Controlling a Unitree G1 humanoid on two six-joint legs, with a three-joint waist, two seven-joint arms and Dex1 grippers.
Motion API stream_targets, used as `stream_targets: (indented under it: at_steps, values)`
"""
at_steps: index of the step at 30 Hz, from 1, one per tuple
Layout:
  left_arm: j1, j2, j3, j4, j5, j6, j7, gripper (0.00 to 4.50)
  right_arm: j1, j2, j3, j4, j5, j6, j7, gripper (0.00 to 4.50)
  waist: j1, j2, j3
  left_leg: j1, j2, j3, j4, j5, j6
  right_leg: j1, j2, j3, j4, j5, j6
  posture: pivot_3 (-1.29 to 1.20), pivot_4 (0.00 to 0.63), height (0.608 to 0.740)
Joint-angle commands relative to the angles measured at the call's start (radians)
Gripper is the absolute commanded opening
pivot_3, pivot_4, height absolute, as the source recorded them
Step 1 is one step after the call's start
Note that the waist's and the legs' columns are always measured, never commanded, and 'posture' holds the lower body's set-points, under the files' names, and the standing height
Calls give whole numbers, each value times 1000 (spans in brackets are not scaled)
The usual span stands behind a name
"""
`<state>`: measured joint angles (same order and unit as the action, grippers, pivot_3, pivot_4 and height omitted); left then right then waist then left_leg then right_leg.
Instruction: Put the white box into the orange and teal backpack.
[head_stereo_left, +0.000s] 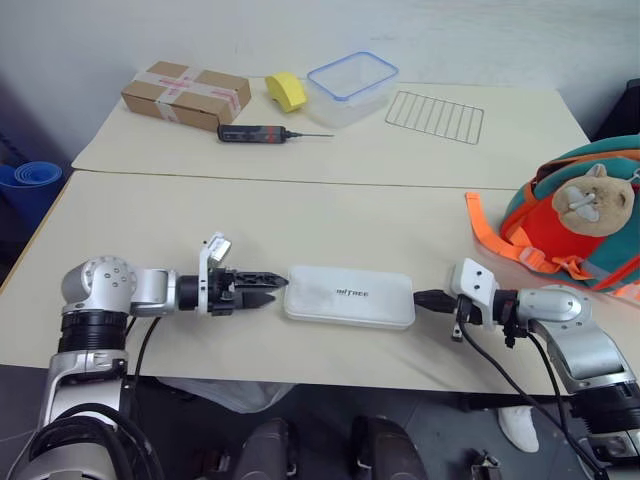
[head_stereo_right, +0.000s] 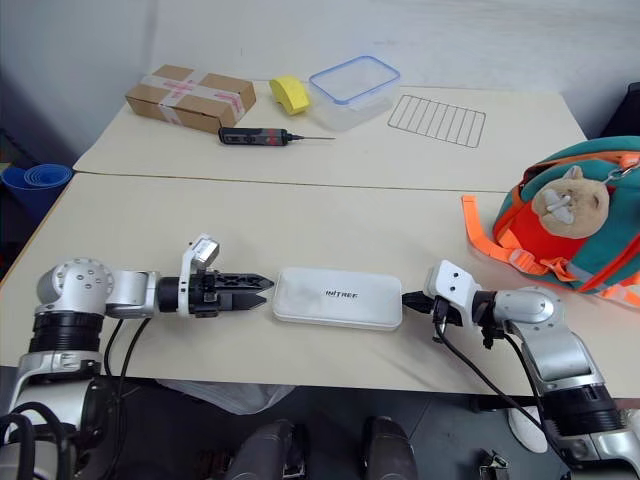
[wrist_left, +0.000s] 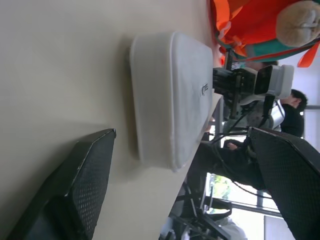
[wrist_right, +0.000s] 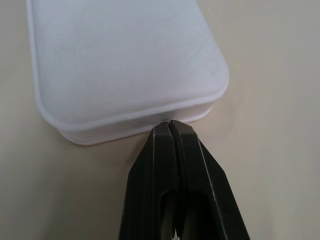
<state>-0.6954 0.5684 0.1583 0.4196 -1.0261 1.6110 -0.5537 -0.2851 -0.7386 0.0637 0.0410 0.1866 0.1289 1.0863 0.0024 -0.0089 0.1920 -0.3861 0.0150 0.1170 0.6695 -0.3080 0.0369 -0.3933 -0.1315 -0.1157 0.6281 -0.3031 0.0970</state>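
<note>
The white box (head_stereo_left: 350, 296) lies flat on the near table, its long sides running left to right. My left gripper (head_stereo_left: 268, 290) sits level at the box's left end, open. Its two black fingers (wrist_left: 85, 185) stand wide apart just short of the box (wrist_left: 170, 95). At the box's right end is my right gripper (head_stereo_left: 425, 298), shut, its joined tip (wrist_right: 170, 126) against the box's rim (wrist_right: 125, 55). The orange and teal backpack (head_stereo_left: 590, 225) rests at the table's right edge with a tan plush toy (head_stereo_left: 592, 203) on it. An orange strap (head_stereo_left: 490, 235) trails toward the box.
On the far table are a brown taped cardboard box (head_stereo_left: 186, 94), a yellow object (head_stereo_left: 286, 91), a clear blue-rimmed container (head_stereo_left: 352, 86), a wire rack (head_stereo_left: 435, 115) and a black pointed tool (head_stereo_left: 262, 133). A seam (head_stereo_left: 300, 180) separates the two tables.
</note>
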Motion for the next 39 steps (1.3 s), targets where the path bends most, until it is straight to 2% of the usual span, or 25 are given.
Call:
stream_targets:
  at_steps: [1,5,11,14,22,24,26,28,30,32,34,37,39]
  values:
    - [-22,-62,9,55,12,3,52,4492,-18,12,2,8,-1,-30,-1,0,0,0,0,0,0,0,0,0,0,0,0,0,0,0,0,0,150,740]
    - [-56,-118,33,103,33,3,84,4492,-24,18,8,35,-9,-56,4,0,2,0,0,0,-1,0,1,0,1,0,1,0,0,0,0,0,150,740]
    - [-90,-155,-17,120,-5,3,67,4492,-39,41,10,60,2,-108,20,0,1,0,0,0,-1,0,2,1,1,1,1,0,0,0,0,0,150,740]
    - [-97,-168,-17,123,-16,3,68,3916,-29,46,7,60,1,-125,26,0,-1,0,0,0,-1,0,2,1,1,1,1,0,0,0,0,0,150,740]
    - [-67,-170,18,71,-15,3,68,1463,75,25,-65,10,56,-138,18,0,-1,0,0,0,-1,0,2,1,1,0,1,0,0,0,0,0,150,740]
    - [-52,-172,28,34,-16,3,62,1204,113,23,-99,-19,95,-123,19,0,-1,0,0,0,-1,0,1,0,1,1,1,0,0,0,0,0,150,740]
    - [-20,-157,11,-38,-20,3,37,1204,174,26,-165,-60,176,-71,16,0,-1,0,0,0,-1,0,1,0,1,1,1,0,0,0,0,0,150,740]
    - [65,-105,-60,-211,16,-79,-36,1204,290,28,-296,-107,269,-32,-9,370,-1,0,0,0,0,0,0,0,1,0,0,0,0,0,0,0,150,740]
    - [164,-70,-96,-373,72,-289,-177,1204,397,29,-406,-149,311,-15,-37,788,0,0,0,0,0,-1,-2,0,-1,1,0,0,-1,0,0,0,150,740]
    - [247,-72,-70,-468,100,-499,-316,1204,492,41,-516,-176,333,-10,-75,1507,0,0,0,0,0,0,-3,0,-1,1,0,1,-3,0,0,0,150,740]
    - [306,-61,-65,-520,130,-627,-411,1204,561,56,-603,-184,350,-13,-109,2166,0,0,0,1,0,1,-2,0,-1,0,0,2,-7,0,0,0,150,740]
    - [378,-3,-112,-585,206,-769,-531,1204,641,81,-729,-159,369,-34,-154,3221,0,0,0,1,1,2,-3,-3,-5,0,0,3,-8,0,0,0,150,740]
    - [409,-21,-83,-625,180,-810,-542,1204,667,86,-806,-107,383,-48,-168,3906,-1,1,-1,2,1,3,-5,-3,-6,0,0,4,-8,0,0,0,150,740]
